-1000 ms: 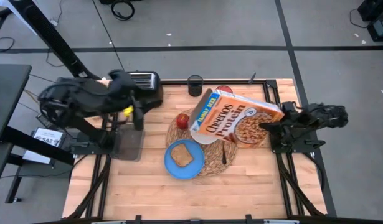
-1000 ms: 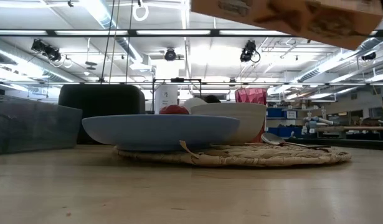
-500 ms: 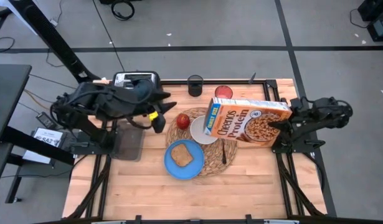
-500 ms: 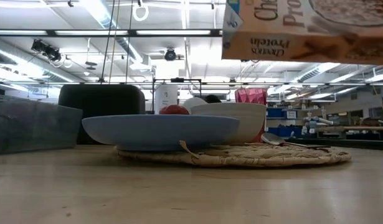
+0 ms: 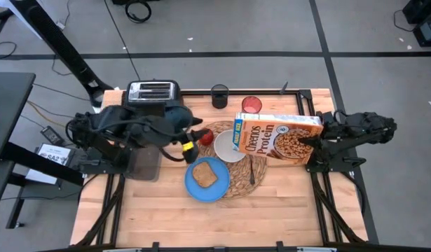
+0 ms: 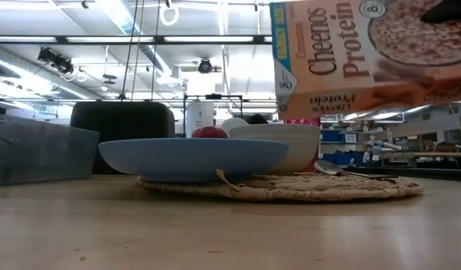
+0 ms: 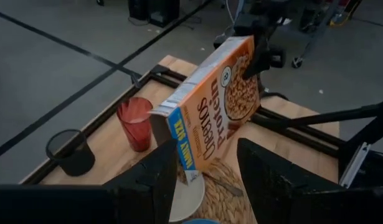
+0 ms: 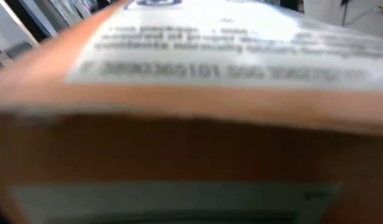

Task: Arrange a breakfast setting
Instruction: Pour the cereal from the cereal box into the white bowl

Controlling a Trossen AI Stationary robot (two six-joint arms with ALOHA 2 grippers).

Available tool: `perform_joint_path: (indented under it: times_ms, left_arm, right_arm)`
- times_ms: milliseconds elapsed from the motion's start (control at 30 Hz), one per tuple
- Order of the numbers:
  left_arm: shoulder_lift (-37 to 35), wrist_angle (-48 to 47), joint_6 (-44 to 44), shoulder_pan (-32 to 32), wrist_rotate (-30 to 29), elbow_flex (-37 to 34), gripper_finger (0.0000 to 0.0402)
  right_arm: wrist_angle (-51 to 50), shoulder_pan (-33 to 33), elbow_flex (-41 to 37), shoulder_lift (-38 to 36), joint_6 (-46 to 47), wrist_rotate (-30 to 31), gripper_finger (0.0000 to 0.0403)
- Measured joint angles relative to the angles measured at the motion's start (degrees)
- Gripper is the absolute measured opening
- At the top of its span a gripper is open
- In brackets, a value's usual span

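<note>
A round woven placemat [image 5: 240, 183] carries a blue plate [image 5: 194, 187] with a toast slice [image 5: 204, 175], a white bowl [image 5: 228, 150], a spoon [image 5: 251, 171] and a red apple [image 5: 207, 136]. A red cup [image 5: 251, 105] stands behind it. My right gripper [image 5: 310, 144] is shut on an orange cereal box [image 5: 277, 137], held above the mat's right part with its opened end [image 7: 169, 121] over the bowl. My left gripper [image 5: 192, 142] hovers open just left of the apple, with nothing between its fingers [image 7: 151, 186]. My right gripper holds the cereal box by its closed end [image 7: 246, 65], the end toward the table's right. One finger [image 7: 261, 55] lies on the printed front face; the other is hidden behind the box. The fingers come about level from the right, along the box. The box lies lengthwise, clear of everything.
A toaster [image 5: 153, 91] stands at the far left corner and a black cup [image 5: 220, 96] at the far edge. A grey tray [image 5: 145, 163] lies at the left edge. The near quarter of the wooden table [image 5: 201, 224] is bare.
My left gripper has gone toward the table's right and down, up to the apple. My right gripper has tipped the cereal box back from a steep tilt over the bowl to lying about level; the bowl, partly covered before, now shows more in the high view.
</note>
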Motion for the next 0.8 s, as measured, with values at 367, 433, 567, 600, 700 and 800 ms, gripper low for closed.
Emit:
perform_joint_path:
  times_ms: [367,433,567,600,700,800]
  left_arm:
    - [2.76,-9.39,-7.34,-0.44,2.02,0.00,0.0172]
    - [2.76,-10.44,-8.62,-0.87,2.12,0.00,0.0172]
    - [2.76,-10.57,-8.81,-1.66,2.14,0.00,0.0172]
    - [2.76,-10.61,-8.82,-1.73,2.16,0.00,0.0172]
    - [2.76,-10.63,-8.81,-1.68,2.23,0.00,0.0172]
    - [2.76,-10.85,-8.81,-1.48,2.21,0.00,0.0172]
  right_arm:
    - [0.32,0.00,-0.01,7.21,-0.13,-0.43,0.0282]
    - [0.35,0.00,-0.01,7.44,-0.02,-0.39,0.0282]
    - [-0.15,0.00,0.78,7.95,0.04,-0.09,0.0282]
    - [-0.37,-0.02,1.40,8.28,0.02,0.06,0.0282]
    - [-1.33,-0.04,3.80,9.49,-0.42,0.70,0.0274]
    - [-3.90,-0.04,5.41,10.69,-0.68,0.67,0.0239]
